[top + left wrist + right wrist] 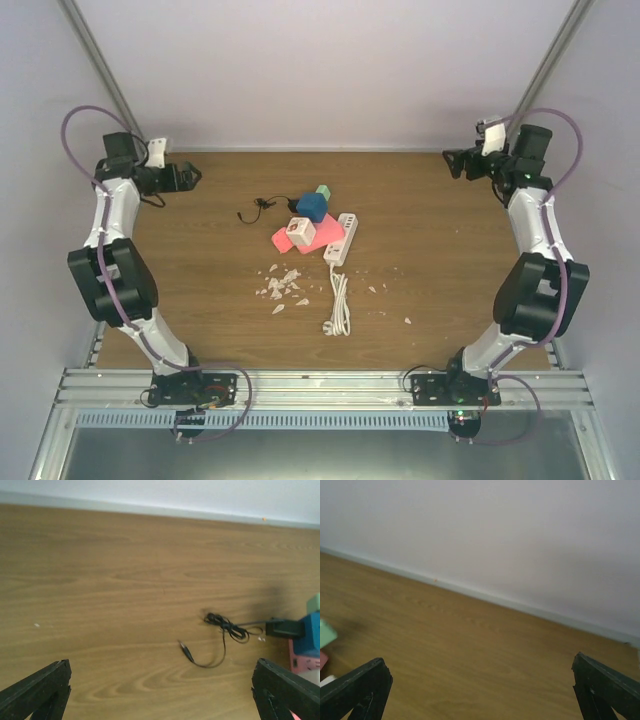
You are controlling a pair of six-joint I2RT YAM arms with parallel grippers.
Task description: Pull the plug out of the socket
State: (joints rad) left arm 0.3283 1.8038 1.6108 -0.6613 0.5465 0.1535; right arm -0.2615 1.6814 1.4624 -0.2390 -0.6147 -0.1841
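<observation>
Step in hand: approach, no contact yet. Left tool (192, 176), upper left, and right tool (452, 163), upper right: both spread wide, empty. Black plug (284, 628) against blue block (311, 206), mid-table (200, 300). Next move likely: left tool reaches the plug and closes across its body

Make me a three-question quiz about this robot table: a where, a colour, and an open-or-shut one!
1. Where is the white power strip?
A) near the middle of the table
B) in an end effector
C) on the floor

2. What colour is the big block beside the green block?
A) yellow
B) blue
C) black

3. How is the left end effector?
A) shut on a cable
B) shut on a block
C) open, empty

Answers: 1 A: it lies mid-table. 2 B: plainly blue from above. 3 C: wide gap, nothing gripped.
</observation>
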